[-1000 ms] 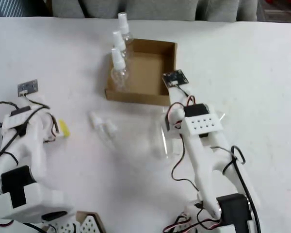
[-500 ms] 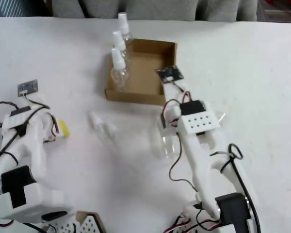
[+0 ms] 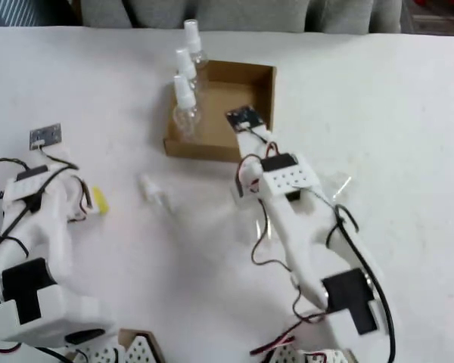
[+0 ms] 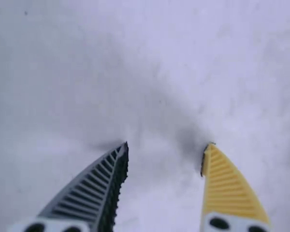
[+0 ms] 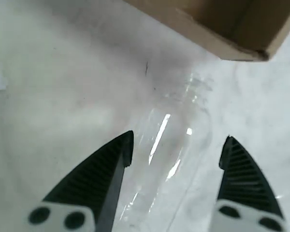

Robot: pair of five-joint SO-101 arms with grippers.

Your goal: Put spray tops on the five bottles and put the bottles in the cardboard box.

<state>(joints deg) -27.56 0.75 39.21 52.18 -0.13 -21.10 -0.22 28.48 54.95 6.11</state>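
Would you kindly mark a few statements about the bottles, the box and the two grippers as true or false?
1. The right gripper is open, with a clear bottle lying between its fingers. True.
2. That clear bottle already wears a spray top. False: its neck is bare.
3. The left gripper grips a spray top. False: it is open over bare table.
4. Three topped bottles stand upright by the cardboard box. True.
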